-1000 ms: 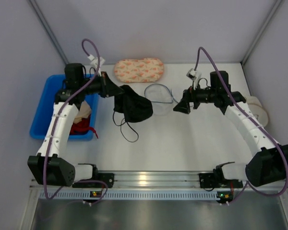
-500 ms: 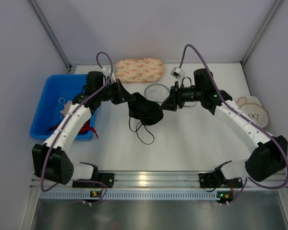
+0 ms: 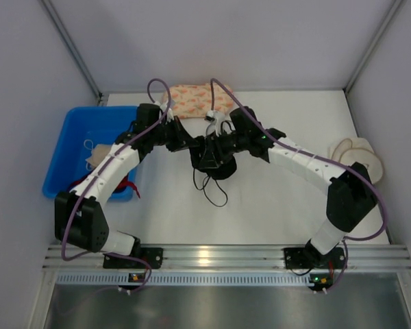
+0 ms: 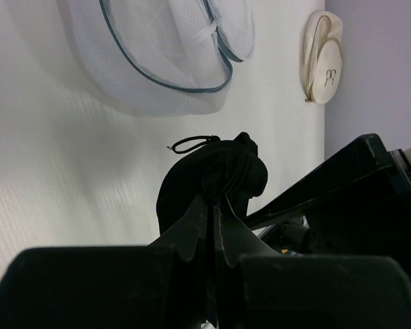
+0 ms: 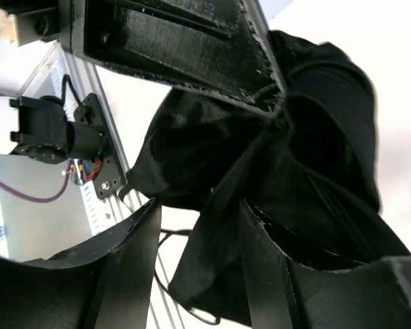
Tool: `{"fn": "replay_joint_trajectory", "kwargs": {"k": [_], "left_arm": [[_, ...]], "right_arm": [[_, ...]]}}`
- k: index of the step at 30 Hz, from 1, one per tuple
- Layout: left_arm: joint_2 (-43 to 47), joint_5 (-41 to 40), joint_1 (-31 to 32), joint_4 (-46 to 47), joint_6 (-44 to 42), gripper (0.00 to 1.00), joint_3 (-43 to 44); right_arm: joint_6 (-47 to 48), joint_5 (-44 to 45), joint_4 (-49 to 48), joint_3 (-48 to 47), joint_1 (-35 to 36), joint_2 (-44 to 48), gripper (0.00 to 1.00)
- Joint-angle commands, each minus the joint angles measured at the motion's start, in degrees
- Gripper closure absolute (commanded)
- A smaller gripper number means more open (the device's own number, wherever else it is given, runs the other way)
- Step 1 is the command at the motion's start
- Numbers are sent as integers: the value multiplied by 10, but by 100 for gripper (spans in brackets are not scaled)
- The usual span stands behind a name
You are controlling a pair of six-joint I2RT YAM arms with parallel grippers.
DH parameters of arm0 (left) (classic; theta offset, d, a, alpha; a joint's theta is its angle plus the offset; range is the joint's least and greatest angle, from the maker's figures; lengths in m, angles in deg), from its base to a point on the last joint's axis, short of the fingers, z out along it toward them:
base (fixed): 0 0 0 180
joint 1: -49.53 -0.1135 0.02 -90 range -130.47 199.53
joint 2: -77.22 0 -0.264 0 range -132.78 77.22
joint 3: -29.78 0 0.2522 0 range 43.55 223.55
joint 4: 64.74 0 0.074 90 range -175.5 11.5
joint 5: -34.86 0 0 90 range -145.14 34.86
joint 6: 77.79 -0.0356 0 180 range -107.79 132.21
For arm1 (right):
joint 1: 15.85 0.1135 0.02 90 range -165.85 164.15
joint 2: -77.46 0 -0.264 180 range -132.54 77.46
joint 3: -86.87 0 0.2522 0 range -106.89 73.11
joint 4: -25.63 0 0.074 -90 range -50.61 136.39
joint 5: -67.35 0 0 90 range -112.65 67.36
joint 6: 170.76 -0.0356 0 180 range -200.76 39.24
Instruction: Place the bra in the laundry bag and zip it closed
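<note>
Pinches the bra (image 4: pixel 212 171) tight in the left gripper (image 4: pixel 211 211), bunched just past its tips, with straps trailing loose underneath. Straddles another fold with the right gripper (image 5: pixel 200 209), spread fairly wide and not yet clamped, almost tip to tip with the left. Leaves the bag (image 4: pixel 161 58) just beyond the left gripper's tips; cannot tell whether unzipped. Risks a tug-of-war by closing right without easing left, and a finger clash at such close quarters. Risks also snagging a loose strap on the hoop, or spilling cloth outside the rim through a mouth held by neither gripper.
</note>
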Motion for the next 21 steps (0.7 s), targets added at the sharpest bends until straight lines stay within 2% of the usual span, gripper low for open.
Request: {"fn": "replay_joint_trajectory", "kwargs": {"k": [1, 4, 5, 6, 7, 12, 17, 21], "left_arm": [[-2, 5, 1, 35, 13, 100, 12], [0, 18, 4, 37, 16, 100, 5], [3, 23, 4, 37, 15, 100, -3], [6, 33, 4, 37, 10, 100, -8], [13, 39, 4, 36, 1, 100, -22], [43, 52, 3, 37, -49, 100, -69], [47, 64, 0, 44, -80, 97, -121], [17, 69, 0, 66, -113, 96, -142]], "right_arm": [[10, 37, -14, -40, 21, -15, 51], [27, 67, -2, -43, 29, -29, 66], [31, 87, 8, -42, 29, -29, 80], [40, 94, 11, -36, 27, -24, 88], [41, 95, 8, -17, 24, -7, 100], [41, 18, -10, 75, -30, 82, 100], [59, -72, 5, 180, -130, 172, 100], [113, -69, 52, 258, -187, 213, 100]]}}
